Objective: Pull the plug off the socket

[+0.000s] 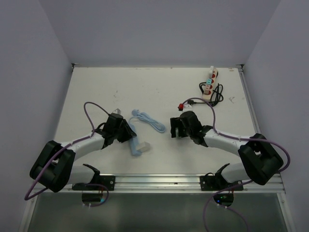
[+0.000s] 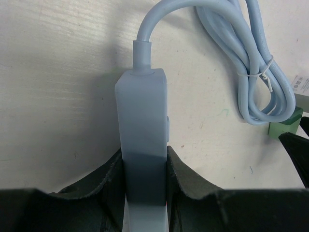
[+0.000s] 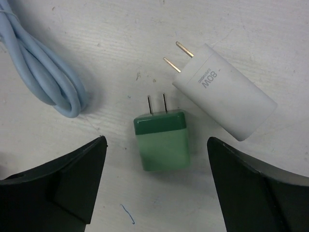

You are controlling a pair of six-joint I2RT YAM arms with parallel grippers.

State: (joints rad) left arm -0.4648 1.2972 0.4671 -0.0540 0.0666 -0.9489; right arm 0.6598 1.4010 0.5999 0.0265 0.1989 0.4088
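With the left claw [image 2: 145,162] clamping the pale-blue socket block [image 2: 142,121] and the right claw [image 3: 155,150] spread open above the green plug [image 3: 161,142] lying free on the surface [image 3: 96,38], the pull looks done, leaving only withdrawal.

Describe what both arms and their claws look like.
Both match: the left arm and right arm have white tubular links between bulky black joint housings. A purple cable loops along each. The left claw and right claw are matte black, with broad tapered fingers. No markings show.
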